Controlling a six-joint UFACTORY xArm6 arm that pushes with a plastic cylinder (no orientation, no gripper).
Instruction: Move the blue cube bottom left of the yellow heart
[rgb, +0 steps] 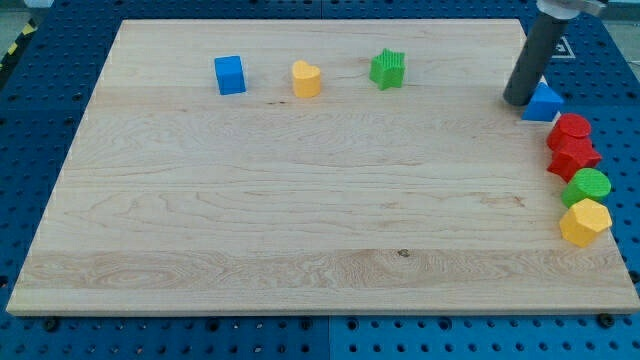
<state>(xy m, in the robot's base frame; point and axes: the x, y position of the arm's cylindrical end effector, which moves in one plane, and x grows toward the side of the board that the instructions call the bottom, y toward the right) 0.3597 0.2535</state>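
Wooden board (320, 270) is filling nearly the whole view, its near edge sitting closest at the view's bottom, and it is carrying every block. I have no pincer to spread or close, only my rod, and my tip (517, 102) is resting at the view's upper right, touching the blue triangular block (543, 103). Below that are clustering two red blocks (572, 146), a green round block (587, 186) and a yellow hexagonal block (585, 222). Along the view's top, the blue cube (230, 75) is sitting just left of the yellow heart (306, 78), level with it, and the green star (387, 68) is standing further right.
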